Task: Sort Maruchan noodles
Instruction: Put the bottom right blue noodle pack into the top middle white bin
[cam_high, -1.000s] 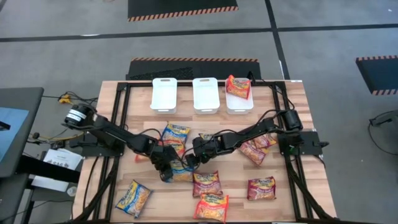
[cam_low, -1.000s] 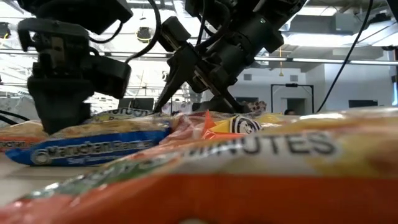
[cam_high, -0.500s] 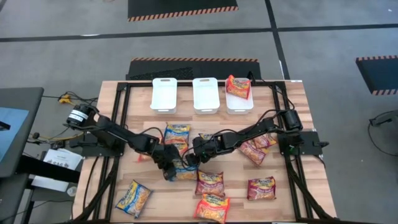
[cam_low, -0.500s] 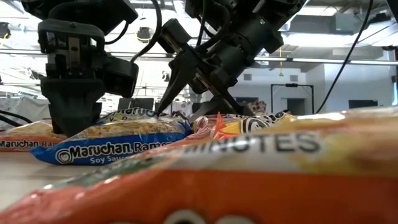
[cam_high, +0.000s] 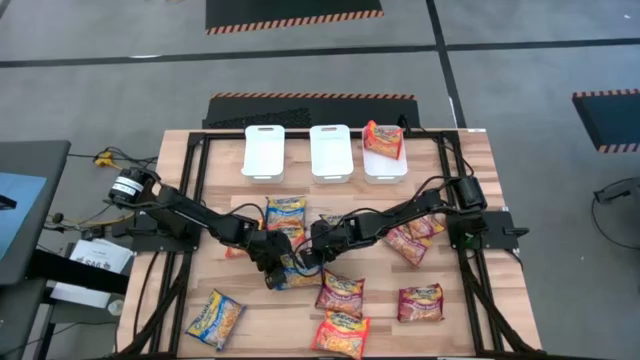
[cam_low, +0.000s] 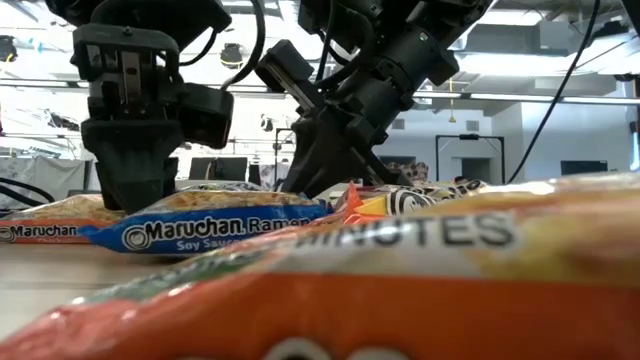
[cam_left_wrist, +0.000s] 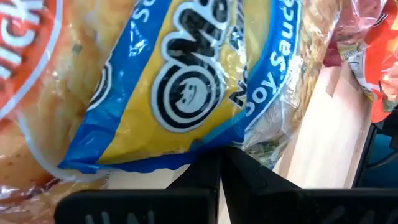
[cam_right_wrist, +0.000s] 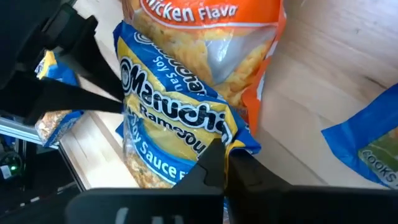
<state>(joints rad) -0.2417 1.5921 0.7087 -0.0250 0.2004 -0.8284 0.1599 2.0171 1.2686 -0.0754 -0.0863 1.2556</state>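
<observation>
Change: right fingers, spread wide a second ago, have now come together on the blue packet (cam_high: 291, 274); the left arm has carried that packet a little toward the table's middle.
Blue packet: you will find it at mid-table, gripped from both sides, one end on the wood in the low view.
Left gripper (cam_high: 272, 277): fingers clamped on the blue packet's edge, as the left wrist view shows.
Right gripper (cam_high: 302, 262): fingers pinched on the opposite edge of the same packet.
Orange packet (cam_right_wrist: 211, 37): lies just beyond the blue one, partly overlapped by it in the right wrist view.
Other packets: note one blue packet (cam_high: 285, 212) above the grippers, one (cam_high: 216, 316) near the front left corner, dark red ones (cam_high: 421, 301) to the right, an orange one (cam_high: 340, 333) at the front edge.
Bins: three white bins at the far edge; left (cam_high: 264, 151) and middle (cam_high: 330, 152) hold nothing, the right bin (cam_high: 384, 172) holds an orange packet (cam_high: 383, 139).
Table (cam_high: 500, 190): wood top with a black frame.
</observation>
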